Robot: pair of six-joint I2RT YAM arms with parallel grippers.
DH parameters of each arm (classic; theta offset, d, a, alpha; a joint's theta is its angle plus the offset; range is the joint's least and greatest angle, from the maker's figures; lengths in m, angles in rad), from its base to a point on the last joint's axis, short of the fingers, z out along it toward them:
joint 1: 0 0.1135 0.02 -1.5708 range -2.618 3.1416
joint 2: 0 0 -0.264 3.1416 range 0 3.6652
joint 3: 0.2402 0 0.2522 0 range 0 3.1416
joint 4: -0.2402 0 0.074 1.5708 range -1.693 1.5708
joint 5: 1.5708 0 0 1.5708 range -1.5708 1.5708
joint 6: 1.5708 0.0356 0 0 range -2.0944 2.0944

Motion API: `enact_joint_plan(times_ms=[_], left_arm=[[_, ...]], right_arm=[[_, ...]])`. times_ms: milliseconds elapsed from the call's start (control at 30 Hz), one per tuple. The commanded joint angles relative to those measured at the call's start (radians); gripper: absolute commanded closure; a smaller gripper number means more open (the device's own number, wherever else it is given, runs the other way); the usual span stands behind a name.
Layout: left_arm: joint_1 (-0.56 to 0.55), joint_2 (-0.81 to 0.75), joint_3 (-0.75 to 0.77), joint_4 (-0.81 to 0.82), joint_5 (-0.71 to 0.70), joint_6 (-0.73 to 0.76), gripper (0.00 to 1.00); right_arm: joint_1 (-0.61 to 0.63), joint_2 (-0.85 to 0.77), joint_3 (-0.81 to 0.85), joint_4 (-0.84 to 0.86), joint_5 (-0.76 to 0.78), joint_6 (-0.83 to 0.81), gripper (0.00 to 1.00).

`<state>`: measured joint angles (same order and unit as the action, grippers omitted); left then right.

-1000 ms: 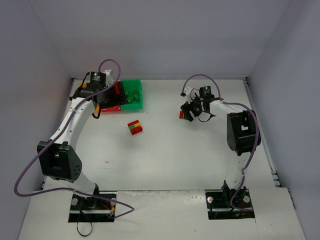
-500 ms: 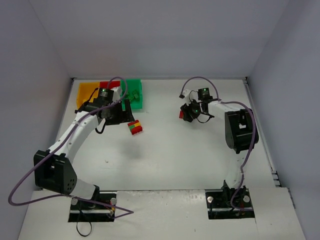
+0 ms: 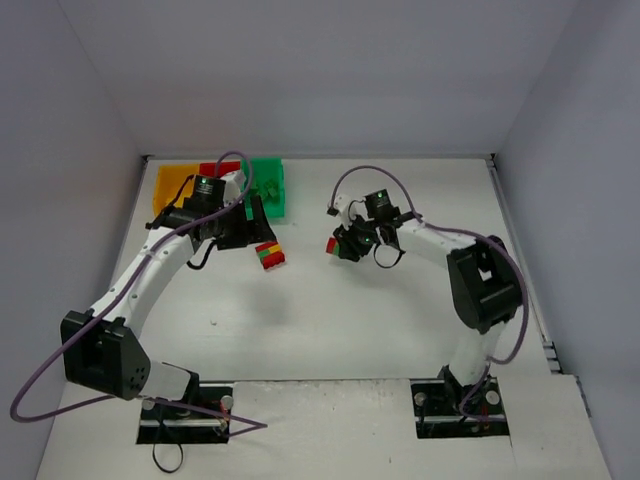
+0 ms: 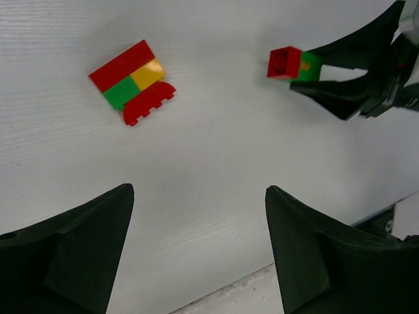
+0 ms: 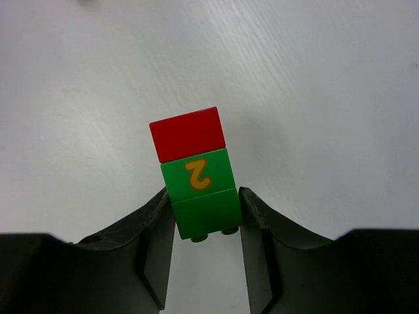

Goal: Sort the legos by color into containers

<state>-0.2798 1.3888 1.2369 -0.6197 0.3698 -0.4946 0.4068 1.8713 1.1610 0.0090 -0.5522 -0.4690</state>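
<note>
Gripping red-green stack [image 5: 194, 170] with right end effector [image 5: 204, 203], shifted leftward | left end effector [image 4: 198, 193] gaping above clump [image 4: 134, 82]

Right tool [image 5: 204, 212] clamped the red-green stack [image 5: 195, 171], carrying it leftward.

Two lego clumps [image 3: 269, 255] [image 3: 335, 246], three containers [image 3: 267, 164] [image 3: 212, 169] [image 3: 170, 190]

open table [image 3: 330, 320] all round the three-colour clump [image 4: 133, 82], barring the right gripper [image 5: 204, 203] with its red-green stack [image 5: 193, 154] nearby.
</note>
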Motion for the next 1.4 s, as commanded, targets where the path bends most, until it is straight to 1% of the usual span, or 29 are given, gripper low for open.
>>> enact_joint_plan(times_ms=[0,67,100,167,267,300,333,400,567,733,1000,1067,1133,1167,1267,1333,1367], left_arm=[[-0.016,-0.057,0.033,0.102,0.108,-0.056,0.26],[-0.021,-0.059,0.032,0.133,0.156,-0.093,0.26],[-0.027,-0.057,0.032,0.162,0.202,-0.107,0.26],[-0.035,-0.054,0.032,0.189,0.240,-0.148,0.26],[-0.044,-0.054,0.032,0.227,0.293,-0.188,0.26],[-0.045,-0.056,0.030,0.241,0.302,-0.194,0.26],[-0.047,-0.059,0.026,0.250,0.325,-0.200,0.26],[-0.047,-0.065,0.024,0.279,0.345,-0.217,0.27],[-0.050,-0.088,0.013,0.299,0.403,-0.211,0.33],[-0.053,-0.083,-0.010,0.308,0.416,-0.213,0.37],[-0.076,-0.051,-0.008,0.321,0.426,-0.210,0.38],[-0.081,-0.047,-0.007,0.330,0.428,-0.214,0.40],[-0.085,-0.045,-0.004,0.340,0.434,-0.219,0.43],[-0.088,-0.042,-0.001,0.342,0.434,-0.219,0.48],[-0.090,-0.037,-0.005,0.350,0.439,-0.220,0.54],[-0.090,-0.036,-0.005,0.354,0.449,-0.219,0.64],[-0.091,-0.036,-0.004,0.354,0.448,-0.216,0.77]], right_arm=[[0.081,-0.205,-0.018,0.104,-0.017,0.073,1.00],[0.139,-0.280,-0.044,0.135,-0.008,0.093,1.00],[0.157,-0.305,-0.050,0.143,0.006,0.111,1.00],[0.214,-0.368,-0.069,0.172,0.030,0.125,1.00],[0.271,-0.434,-0.089,0.207,0.066,0.156,1.00],[0.279,-0.434,-0.092,0.207,0.070,0.165,1.00],[0.285,-0.472,-0.098,0.235,0.072,0.177,1.00],[0.294,-0.485,-0.104,0.240,0.074,0.185,1.00],[0.296,-0.521,-0.116,0.252,0.078,0.196,1.00],[0.296,-0.543,-0.126,0.272,0.072,0.204,1.00],[0.294,-0.557,-0.129,0.293,0.064,0.205,1.00],[0.294,-0.555,-0.126,0.295,0.067,0.204,1.00],[0.293,-0.554,-0.127,0.295,0.067,0.202,1.00],[0.293,-0.551,-0.127,0.295,0.066,0.202,1.00],[0.291,-0.551,-0.129,0.295,0.063,0.201,1.00],[0.290,-0.551,-0.130,0.293,0.063,0.196,1.00],[0.287,-0.551,-0.132,0.293,0.063,0.194,1.00]])
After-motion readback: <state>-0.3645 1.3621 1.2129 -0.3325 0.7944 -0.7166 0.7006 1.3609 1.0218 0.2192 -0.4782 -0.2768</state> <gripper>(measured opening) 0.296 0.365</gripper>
